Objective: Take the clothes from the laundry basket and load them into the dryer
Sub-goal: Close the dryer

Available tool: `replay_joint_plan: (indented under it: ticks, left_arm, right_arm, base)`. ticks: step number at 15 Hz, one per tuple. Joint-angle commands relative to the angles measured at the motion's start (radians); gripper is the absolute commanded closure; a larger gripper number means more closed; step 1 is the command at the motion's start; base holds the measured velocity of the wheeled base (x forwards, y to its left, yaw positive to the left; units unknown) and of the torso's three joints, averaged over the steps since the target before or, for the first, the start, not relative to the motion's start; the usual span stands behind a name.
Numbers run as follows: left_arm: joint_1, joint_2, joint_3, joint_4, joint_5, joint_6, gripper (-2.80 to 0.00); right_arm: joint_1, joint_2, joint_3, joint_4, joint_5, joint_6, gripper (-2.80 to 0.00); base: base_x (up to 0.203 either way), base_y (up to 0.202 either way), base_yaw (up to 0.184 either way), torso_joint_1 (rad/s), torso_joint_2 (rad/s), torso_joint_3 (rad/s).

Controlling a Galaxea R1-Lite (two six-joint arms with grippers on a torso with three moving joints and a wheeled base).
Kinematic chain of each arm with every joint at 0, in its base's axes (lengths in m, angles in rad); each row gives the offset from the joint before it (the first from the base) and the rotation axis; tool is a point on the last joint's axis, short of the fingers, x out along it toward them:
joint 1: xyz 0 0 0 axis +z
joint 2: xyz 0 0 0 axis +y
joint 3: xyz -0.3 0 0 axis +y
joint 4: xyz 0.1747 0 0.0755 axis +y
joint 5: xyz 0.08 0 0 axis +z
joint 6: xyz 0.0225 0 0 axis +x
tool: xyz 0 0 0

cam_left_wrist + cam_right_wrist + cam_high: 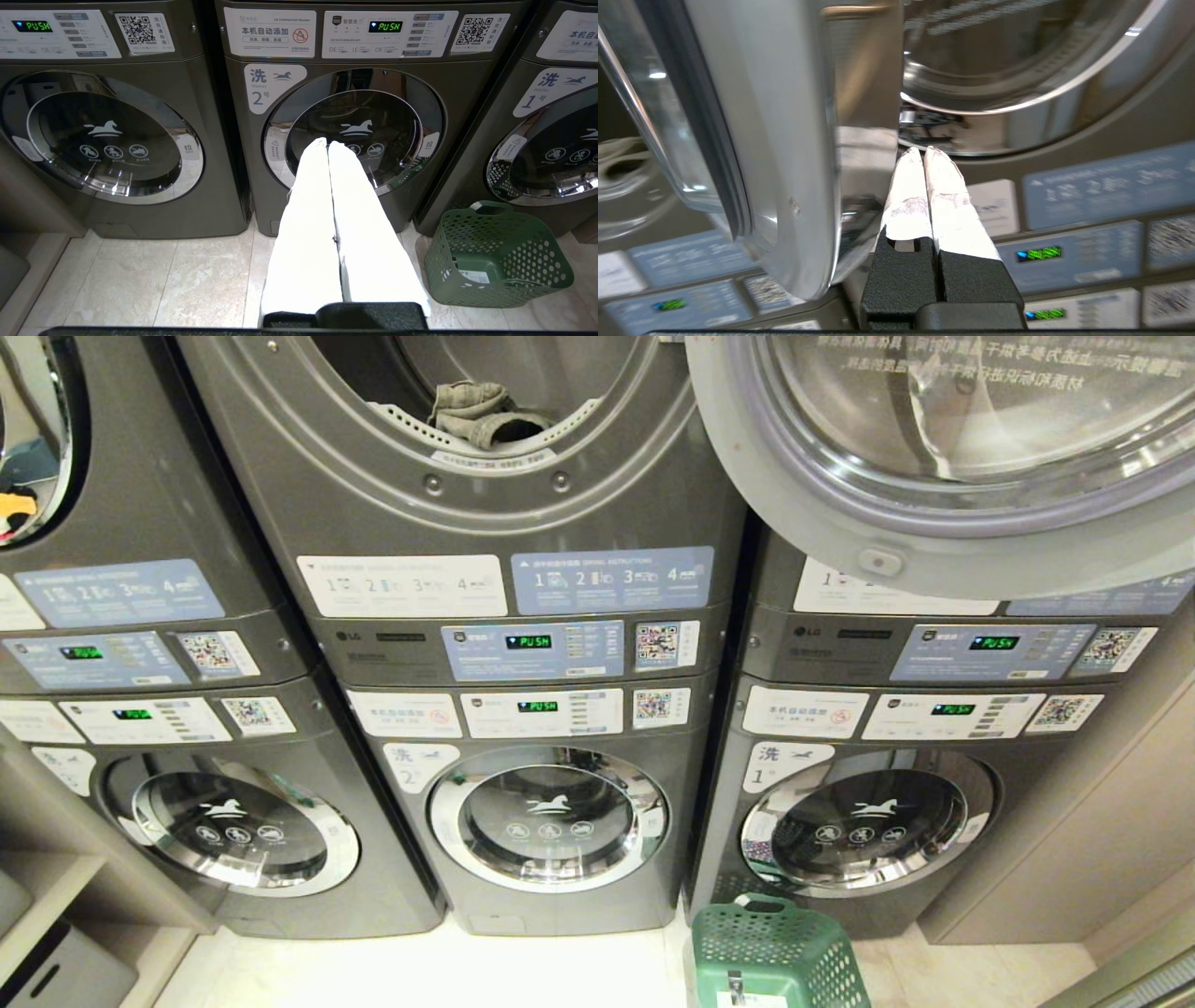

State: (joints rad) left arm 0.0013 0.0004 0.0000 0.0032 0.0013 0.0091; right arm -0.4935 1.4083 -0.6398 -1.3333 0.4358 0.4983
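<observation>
1. Right gripper [923, 151] comes first in its wrist view: white-wrapped fingers pressed flat together, nothing between them. It sits up at dryer height, just beside the edge of the open dryer door [784, 140], apparently on its outer face.
2. Left gripper [327, 145] hangs low and parked in front of the lower washer marked 2 [355, 135], fingers likewise pinched together and empty.
3. Laundry basket [495, 254] stands on the floor well below the right gripper, at the foot of the washer marked 1 [868, 826]. From the left wrist view its inside looks empty, so loading seems finished.
4. Clothes [481, 415] lie in the dryer [448, 457] drum, heaped just behind the front lip, across the door from the right gripper and somewhat beyond it.
5. Judged step: closing the door. Door swings out wide over the neighbouring machine; its chrome rim and printed glass fill the top right of the head view.
6. To do it well: keep fingers closed and use them as a blunt pusher against the outer face of the door near its free edge, away from the hinge, for best leverage.
7. Push along the arc of the swing, not straight in; chrome is slick and fingers may skid off.
8. Watch the heap at the lip: fabric trailing over the seal would stop the latch.
9. Finish with a firm press at the latch side.
</observation>
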Motion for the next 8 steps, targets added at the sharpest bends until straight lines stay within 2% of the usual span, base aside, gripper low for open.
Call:
replay_joint_plan:
  ticks: [1, 2, 6, 8]
  left_arm:
    - [0.000, 0.000, 0.000, 0.000, 0.000, 0.000, 0.00]
    - [0.000, 0.000, 0.000, 0.000, 0.000, 0.000, 0.00]
    - [0.000, 0.000, 0.000, 0.000, 0.000, 0.000, 0.00]
    - [0.000, 0.000, 0.000, 0.000, 0.000, 0.000, 0.00]
  right_arm:
    - [0.001, -0.007, 0.021, -0.025, 0.030, 0.010, 0.00]
    - [0.001, -0.016, 0.032, -0.042, 0.052, 0.015, 0.00]
    - [0.006, -0.128, 0.139, -0.105, 0.222, 0.024, 0.00]
    - [0.049, -0.218, 0.213, -0.107, 0.264, 0.031, 0.00]
  base:
    - [0.000, 0.000, 0.000, 0.000, 0.00, 0.000]
    - [0.000, 0.000, 0.000, 0.000, 0.00, 0.000]
    - [0.000, 0.000, 0.000, 0.000, 0.00, 0.000]
    - [0.000, 0.000, 0.000, 0.000, 0.00, 0.000]
